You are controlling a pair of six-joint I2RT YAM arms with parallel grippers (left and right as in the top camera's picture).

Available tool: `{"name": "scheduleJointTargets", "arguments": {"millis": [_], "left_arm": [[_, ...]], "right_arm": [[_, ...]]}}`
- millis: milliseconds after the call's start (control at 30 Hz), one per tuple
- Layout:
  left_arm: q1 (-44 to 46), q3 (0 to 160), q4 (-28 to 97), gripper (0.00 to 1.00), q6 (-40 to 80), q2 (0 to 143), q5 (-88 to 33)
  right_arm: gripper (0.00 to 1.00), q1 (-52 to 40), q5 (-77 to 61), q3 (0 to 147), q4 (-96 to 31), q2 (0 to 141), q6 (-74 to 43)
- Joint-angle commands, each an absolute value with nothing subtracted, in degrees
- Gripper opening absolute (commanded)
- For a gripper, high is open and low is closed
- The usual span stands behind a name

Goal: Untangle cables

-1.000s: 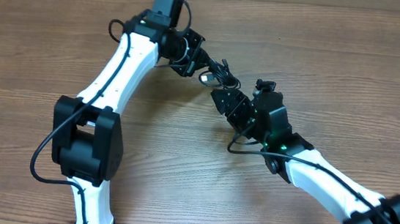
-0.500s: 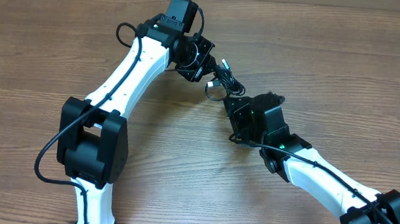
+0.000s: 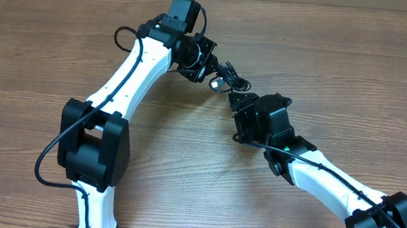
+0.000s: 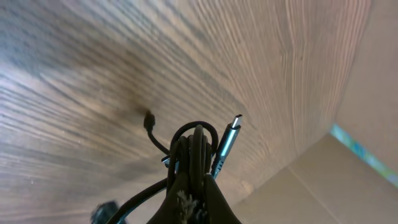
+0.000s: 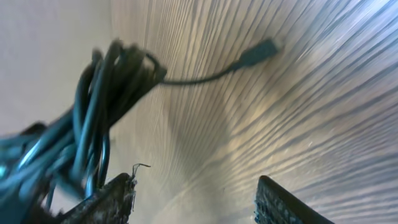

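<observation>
Left end effector (image 4: 195, 191) is pressed together on the cables (image 4: 194, 144), pinching a tight bunch of thin black loops that stands just past its fingertips and appears to hang clear of the counter (image 4: 93, 68). A silver plug (image 4: 227, 138) juts out of the bunch on one side of that grip, and a small dark plug (image 4: 148, 119) dangles on a short tail on the other. The right end effector (image 5: 194, 190) sits close by, facing the bunch with its fingers (image 5: 109, 196) spread and nothing between them. From its own camera the blurred cords lie off to one side, near one finger; whether they touch it cannot be told. One free lead (image 5: 205, 76) runs out from the bunch, ahead of the open jaws. The cords look light, limp and smooth-jacketed, so they will likely sag, slide through a loose pinch and drag neighbouring loops along, while the plug ends are the only stiff parts and could snag in a loop. The sensible place for the right end effector to take hold seems to be that free lead, or a single outer loop, near the bunch and not the whole mass, then draw it away gently from the left end effector's anchoring grip.
</observation>
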State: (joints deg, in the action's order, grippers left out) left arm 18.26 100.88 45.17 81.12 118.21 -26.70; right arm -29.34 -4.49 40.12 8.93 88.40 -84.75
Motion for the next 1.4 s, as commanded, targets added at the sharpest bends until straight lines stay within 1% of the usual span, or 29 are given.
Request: {"name": "scheduleJointTargets", "arguments": {"millis": [0,167,233,267,367,467,533,600,733,900,1100,1300,1367], "left_arm": [[17.5,102.6,44.9,0.04,82.5,118.2,-24.0],[17.6,102.6,44.9,0.04,82.2,118.2,-23.6],[17.6,102.6,44.2,0.04,77.5,118.2,-23.6],[17.6,102.6,43.1,0.04,71.8,118.2,-23.6],[17.1,102.6,37.8,0.04,44.8,118.2,-24.9],[16.7,102.6,35.1,0.04,19.2,118.2,-33.6],[16.7,102.6,36.1,0.04,6.7,118.2,-39.5],[16.7,102.6,37.4,0.04,0.7,118.2,-43.7],[16.9,102.6,39.0,0.04,-5.3,118.2,-49.4],[16.9,102.6,39.4,0.04,-7.7,118.2,-55.5],[17.0,102.6,41.8,0.04,-7.7,118.2,-55.5],[17.5,102.6,43.3,0.04,-7.7,118.2,-57.6],[17.8,102.6,43.3,0.04,-7.7,118.2,-58.0]], "right_arm": [[0.62,-29.6,-7.8,40.6,10.1,86.9,-83.3],[0.63,-29.5,-6.6,40.6,10.6,85.6,-80.6],[0.63,-29.2,-6.5,40.6,10.4,85.6,-78.1],[0.63,-28.8,-6.7,40.6,10.5,85.5,-75.8],[0.62,-26.3,-10.3,40.6,9.6,84.4,-64.6],[0.63,-22.5,-14.0,40.6,8.1,81.9,-55.4],[0.63,-20.2,-15.7,40.6,8.1,80.6,-52.6],[0.63,-18.5,-15.8,40.6,9.0,80.1,-52.4],[0.56,-16.7,-15.7,40.6,9.2,80.6,-52.4],[0.57,-17.1,-15.5,40.6,10.4,81.7,-52.3],[0.57,-17.2,-15.6,40.6,15.7,82.1,-50.7],[0.56,-17.2,-14.6,40.6,16.6,82.6,-49.1],[0.5,-17.2,-14.8,40.6,17.1,83.4,-47.8]]}}
